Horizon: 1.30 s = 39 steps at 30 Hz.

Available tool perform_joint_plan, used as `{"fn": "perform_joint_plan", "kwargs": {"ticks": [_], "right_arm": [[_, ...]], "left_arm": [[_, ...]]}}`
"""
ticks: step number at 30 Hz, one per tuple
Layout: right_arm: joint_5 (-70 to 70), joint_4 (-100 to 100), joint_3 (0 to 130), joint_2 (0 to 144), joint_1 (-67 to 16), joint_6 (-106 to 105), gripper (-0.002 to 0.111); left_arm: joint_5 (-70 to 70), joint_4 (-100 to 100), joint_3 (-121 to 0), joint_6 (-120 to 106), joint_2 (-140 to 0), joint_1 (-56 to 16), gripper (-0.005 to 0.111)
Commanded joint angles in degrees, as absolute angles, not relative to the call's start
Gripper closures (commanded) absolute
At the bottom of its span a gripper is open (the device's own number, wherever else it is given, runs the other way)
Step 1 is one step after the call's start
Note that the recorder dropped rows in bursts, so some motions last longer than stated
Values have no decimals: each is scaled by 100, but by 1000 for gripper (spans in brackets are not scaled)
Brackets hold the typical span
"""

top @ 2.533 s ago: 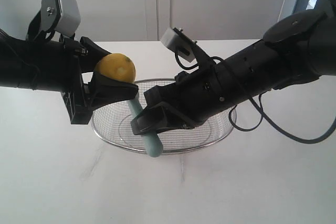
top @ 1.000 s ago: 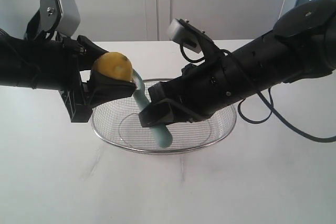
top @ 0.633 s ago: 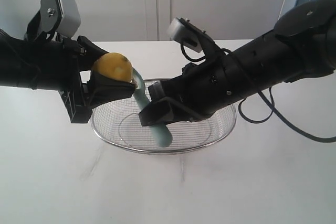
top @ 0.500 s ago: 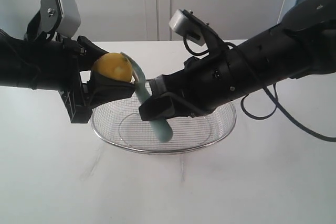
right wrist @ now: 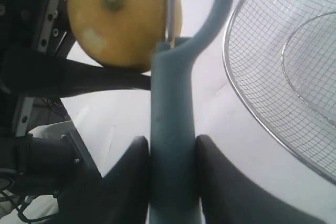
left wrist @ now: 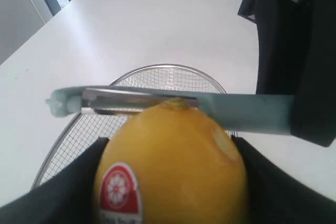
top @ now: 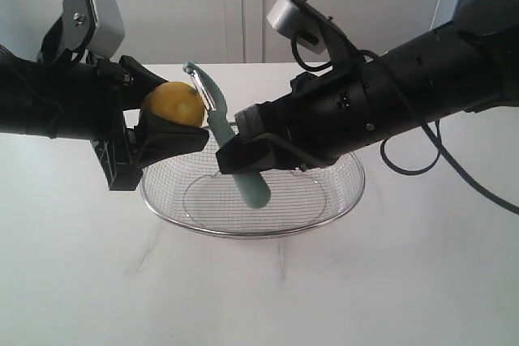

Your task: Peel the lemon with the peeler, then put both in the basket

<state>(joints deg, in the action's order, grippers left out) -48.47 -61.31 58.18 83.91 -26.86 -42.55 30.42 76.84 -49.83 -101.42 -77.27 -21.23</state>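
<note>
My left gripper (top: 159, 119) is shut on the yellow lemon (top: 173, 103), held above the left rim of the wire basket (top: 340, 204). The lemon (left wrist: 173, 166) fills the left wrist view, its red-and-white sticker facing the camera. My right gripper (top: 243, 155) is shut on the teal handle of the peeler (top: 243, 172), which stands steeply over the basket. The peeler's loop head and metal blade (top: 207, 91) lie against the lemon's right side. In the right wrist view the peeler (right wrist: 173, 124) runs up between the fingers (right wrist: 128, 177) to the lemon (right wrist: 121, 19), with the basket (right wrist: 247, 103) beside it.
The basket sits on a white table (top: 259, 297). A pale wall stands behind the table. Both black arms meet above the basket, the right arm (top: 405, 87) reaching in from the right.
The right arm has risen and carried the peeler upward. Its blade has slid from under the lemon up along the lemon's right side. The left gripper and lemon have stayed put.
</note>
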Motion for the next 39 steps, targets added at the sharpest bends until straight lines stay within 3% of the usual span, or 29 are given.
{"fn": "perform_joint_plan", "kwargs": {"ticks": [1, 13, 22, 39], "right_arm": [[-4794, -6140, 5878, 8235, -2679, -4258, 108], [-4518, -5579, 5878, 7493, -2679, -4258, 108], [-3888, -3642, 5853, 6984, -2679, -3047, 108], [-3636, -4084, 5467, 8516, -2723, -2925, 108]], "left_arm": [[3116, 7833, -4973, -10112, -7667, -2132, 107], [3116, 7833, -4973, -10112, -7667, -2132, 107], [3126, 7833, -4973, -10112, -7667, -2132, 107], [3214, 7833, -4973, -10112, -7667, -2132, 107]]}}
